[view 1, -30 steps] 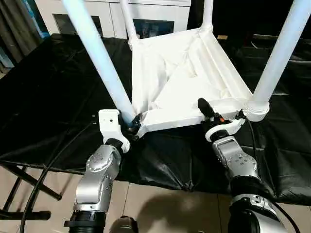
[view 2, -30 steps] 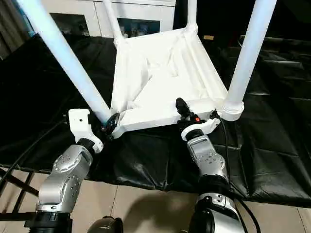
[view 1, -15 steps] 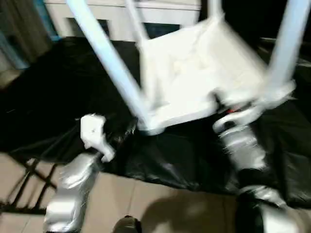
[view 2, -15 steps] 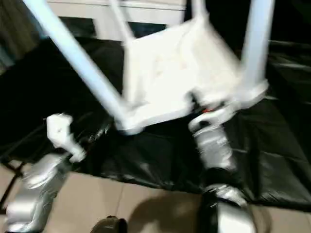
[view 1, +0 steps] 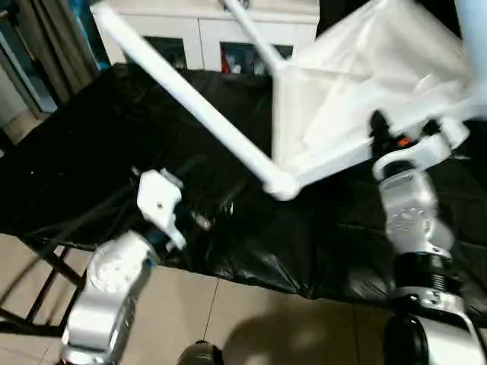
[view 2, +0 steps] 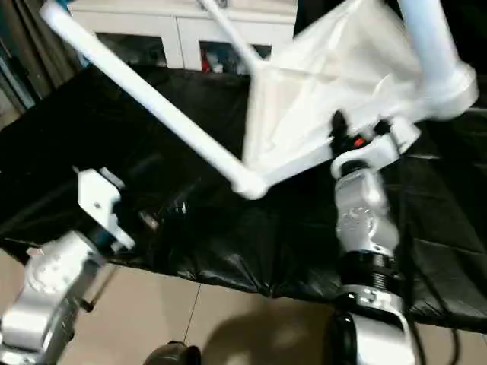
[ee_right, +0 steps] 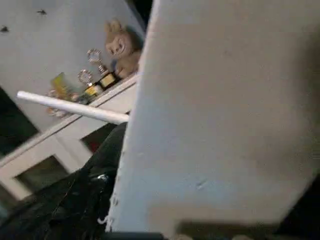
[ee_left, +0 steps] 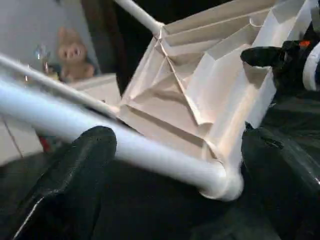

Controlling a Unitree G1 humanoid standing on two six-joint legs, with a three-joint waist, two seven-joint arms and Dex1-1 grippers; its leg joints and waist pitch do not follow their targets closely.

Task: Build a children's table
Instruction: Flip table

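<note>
The white children's table (view 1: 358,91) is upside down and tipped up over the black cloth, its near left corner socket (view 1: 280,186) low. One long leg (view 1: 183,99) slants up to the left, another leg (view 2: 426,46) rises at the right. My right gripper (view 1: 378,131) is shut on the top's near rim, one black finger over the edge. That finger also shows in the left wrist view (ee_left: 267,54). My left gripper (view 1: 199,219) hangs open left of the corner socket, apart from the leg. Its fingers (ee_left: 85,165) stand wide, with the leg beyond them.
A black cloth (view 1: 91,152) covers the work surface, whose front edge runs just past my forearms above a tiled floor (view 1: 251,319). A white cabinet with glass doors (view 1: 205,38) stands behind, with a plush toy (ee_left: 70,45) on top. Folding stand legs (view 1: 34,293) show lower left.
My left gripper has let go of the near left leg and drawn back to the left. The right gripper has raised its side, tipping the table so the legs lean left. The camera has shifted too.
</note>
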